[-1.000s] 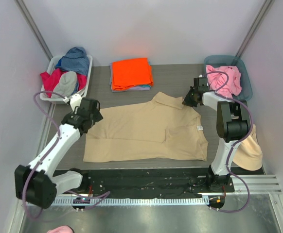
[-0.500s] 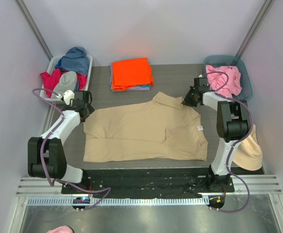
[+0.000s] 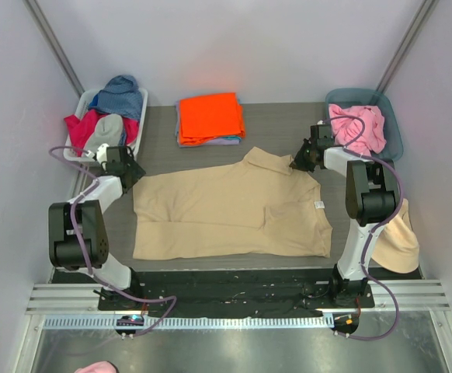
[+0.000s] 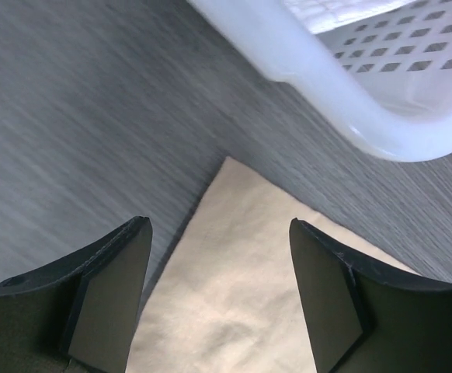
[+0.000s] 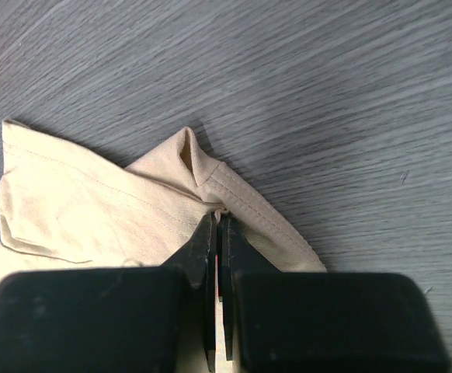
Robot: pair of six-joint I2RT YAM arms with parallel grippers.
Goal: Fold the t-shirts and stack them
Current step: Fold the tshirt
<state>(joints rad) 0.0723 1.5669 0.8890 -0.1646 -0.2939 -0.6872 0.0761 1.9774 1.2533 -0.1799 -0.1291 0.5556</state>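
At the left claw: spread apart, grasping nothing, poised over the pointed far-left corner of the tan t-shirt, just beside the rounded rim of the white basket. At the right claw: clenched on a pinch of the same shirt at a stitched seam by its far-right corner, low against the desk.

Seen from above: spread flat across the middle of the desk, collar toward the right side, with the folded orange t-shirt lying beyond it and a pink t-shirt heaped in the teal bin at the right.

Probably the step in hand: taking the second far corner so both can be drawn toward the near edge in one fold.

- Drop the left claw straight down until the lower finger slides under the cloth.
- Close on the corner itself, not further in, or the edge will likely bunch.
- Stay clear of the basket rim while descending.
- Lift both corners together and level.
- Keep the far edge taut between them, without stretching it.
- Lay it onto the near edge squarely before letting go.
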